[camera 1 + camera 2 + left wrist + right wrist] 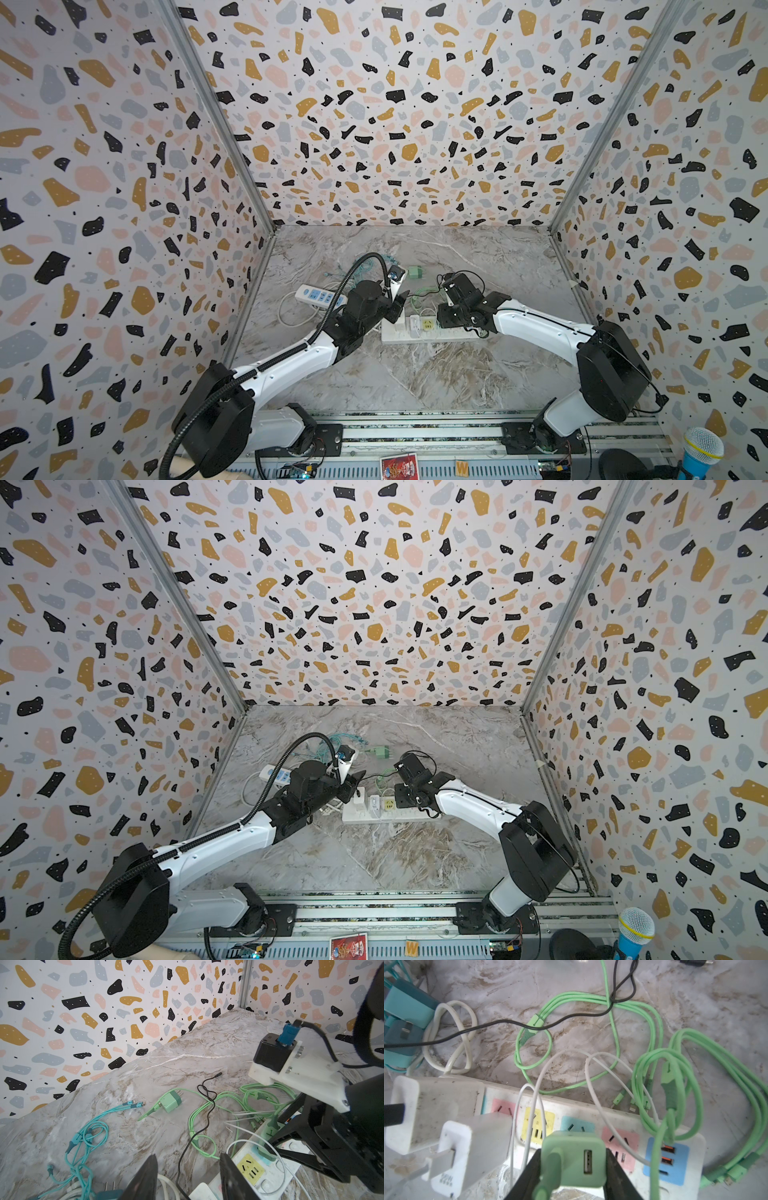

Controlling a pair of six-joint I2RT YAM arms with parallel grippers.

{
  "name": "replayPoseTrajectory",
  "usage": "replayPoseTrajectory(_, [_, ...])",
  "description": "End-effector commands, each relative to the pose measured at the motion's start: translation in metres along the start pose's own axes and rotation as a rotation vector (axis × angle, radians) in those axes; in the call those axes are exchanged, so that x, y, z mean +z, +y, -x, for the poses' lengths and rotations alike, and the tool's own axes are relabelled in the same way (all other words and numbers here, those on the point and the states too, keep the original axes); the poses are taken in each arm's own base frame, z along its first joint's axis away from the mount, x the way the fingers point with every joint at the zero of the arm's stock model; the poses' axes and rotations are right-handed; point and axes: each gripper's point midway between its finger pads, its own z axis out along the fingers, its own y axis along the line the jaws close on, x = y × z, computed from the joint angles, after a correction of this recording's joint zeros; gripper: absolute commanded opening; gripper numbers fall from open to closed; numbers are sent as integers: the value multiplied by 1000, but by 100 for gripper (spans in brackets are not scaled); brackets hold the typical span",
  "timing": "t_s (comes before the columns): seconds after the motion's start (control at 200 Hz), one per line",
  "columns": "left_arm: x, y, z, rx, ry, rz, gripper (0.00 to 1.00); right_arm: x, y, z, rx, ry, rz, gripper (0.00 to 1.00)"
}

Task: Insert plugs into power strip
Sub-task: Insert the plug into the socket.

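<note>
The white power strip (457, 333) (693, 1142) lies mid-table. My right gripper (573, 1154) is shut on a mint green plug (571, 1159) that stands upright on the strip's light-blue socket; its prongs are hidden. Two white plugs (436, 1113) (477, 1147) stand in the sockets beside it. My left gripper (189, 1159) (399, 305) hovers open and empty over the strip's left end. A second mint green plug (171, 1102) (414, 272) lies loose on the table behind. A teal plug (406, 1007) lies by the strip's left end.
Green cables (654, 1028), a white cable (591, 1059), a black cable (207, 1095) and teal cables (87, 1136) are tangled behind and over the strip. A second white power strip (318, 296) lies at the back left. Patterned walls close in three sides.
</note>
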Motion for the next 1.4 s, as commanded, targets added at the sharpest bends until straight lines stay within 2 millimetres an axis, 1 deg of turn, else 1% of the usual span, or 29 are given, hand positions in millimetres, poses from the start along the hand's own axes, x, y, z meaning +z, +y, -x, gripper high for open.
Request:
replayPoseTrajectory(0.0, [1, 3, 22, -17, -63, 4, 48, -1, -5, -28, 26, 71, -40, 18])
replayPoseTrajectory(0.15, [2, 7, 28, -21, -74, 21, 48, -1, -4, -38, 28, 78, -72, 17])
replayPoseTrajectory(0.315, [6, 11, 35, -22, -81, 46, 48, 4, -7, -56, 28, 96, -103, 17])
replayPoseTrajectory(0.456, [10, 14, 40, -22, -81, 64, 48, 15, -13, -69, 32, 124, -127, 17])
replayPoseTrajectory(0.536, [12, 17, 42, -24, -79, 80, 48, 21, -13, -75, 29, 146, -127, 18])
replayPoseTrajectory(0.691, [15, 24, 44, -18, -69, 119, 49, 26, -16, -87, 37, 185, -132, 17])
replayPoseTrajectory(0.901, [21, 31, 44, -15, -66, 151, 50, 14, -17, -93, 34, 178, -139, 17])
replayPoseTrajectory(1.031, [24, 32, 47, -15, -61, 154, 50, 20, -15, -105, 24, 204, -149, 17])
replayPoseTrajectory(1.111, [24, 32, 49, -18, -65, 156, 49, 26, -18, -108, 19, 213, -168, 16])
replayPoseTrajectory(1.181, [23, 34, 49, -20, -64, 160, 49, 26, -19, -110, 13, 211, -189, 16])
replayPoseTrajectory(1.297, [24, 35, 49, -21, -59, 167, 50, 27, -24, -122, 3, 228, -216, 16])
replayPoseTrajectory(1.362, [25, 35, 48, -23, -56, 165, 50, 30, -27, -123, -5, 231, -227, 16])
replayPoseTrajectory(1.397, [27, 35, 48, -25, -52, 161, 50, 31, -26, -121, -6, 229, -225, 16])
